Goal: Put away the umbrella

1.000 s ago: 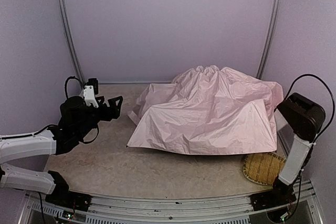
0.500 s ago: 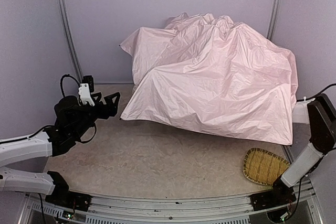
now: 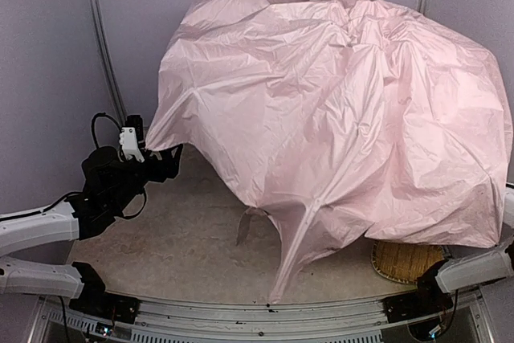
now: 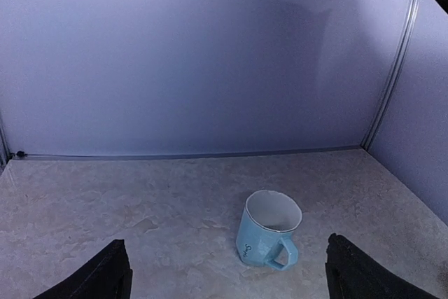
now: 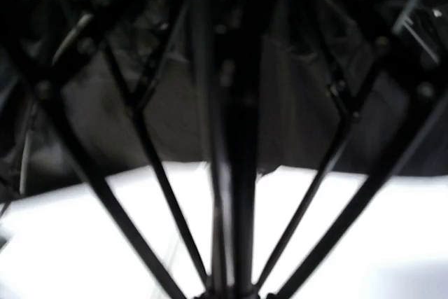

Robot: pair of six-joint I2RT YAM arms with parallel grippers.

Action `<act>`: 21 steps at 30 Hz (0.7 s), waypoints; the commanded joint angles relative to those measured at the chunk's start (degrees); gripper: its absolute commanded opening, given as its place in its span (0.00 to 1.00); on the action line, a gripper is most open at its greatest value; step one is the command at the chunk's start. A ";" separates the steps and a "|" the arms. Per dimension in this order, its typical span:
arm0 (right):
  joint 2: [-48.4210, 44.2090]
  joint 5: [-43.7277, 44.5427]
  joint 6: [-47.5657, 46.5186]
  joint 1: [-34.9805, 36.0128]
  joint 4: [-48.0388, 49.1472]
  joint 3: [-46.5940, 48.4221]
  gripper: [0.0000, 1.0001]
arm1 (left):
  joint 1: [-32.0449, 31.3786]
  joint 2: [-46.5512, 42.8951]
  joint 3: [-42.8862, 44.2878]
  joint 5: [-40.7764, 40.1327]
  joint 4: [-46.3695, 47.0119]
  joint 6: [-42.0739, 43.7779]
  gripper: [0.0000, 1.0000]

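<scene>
The umbrella [image 3: 337, 110] is puffing out big, pink and crinkly over the table's [image 3: 193, 230] right side. The left gripper [image 3: 170, 160] is gaping wide. The right gripper is hiding underneath, so I cannot tell.

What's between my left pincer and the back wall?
A pale blue mug stands upright on the table, seen only in the left wrist view.

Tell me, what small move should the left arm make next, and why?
Probably ease the left gripper toward the canopy edge beside it and catch the fabric. The umbrella hangs billowed over most of the table with its fabric loose. The left gripper is open, empty and close to that edge. The right gripper is hidden under the fabric.
</scene>
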 commanded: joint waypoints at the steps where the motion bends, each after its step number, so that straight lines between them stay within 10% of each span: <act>1: 2.08 -6.39 6.01 0.92 3.49 -17.10 0.00 | -0.36 -0.49 1.51 -0.95 -0.25 1.35 0.94; 9: 18.32 -0.13 -4.19 10.29 13.78 -39.51 0.00 | -0.36 -3.57 0.72 -2.28 -0.76 2.02 0.93; 21: 11.39 1.09 -9.48 10.29 7.17 -35.39 0.00 | -0.55 -8.31 -1.37 -3.78 -0.69 3.24 0.93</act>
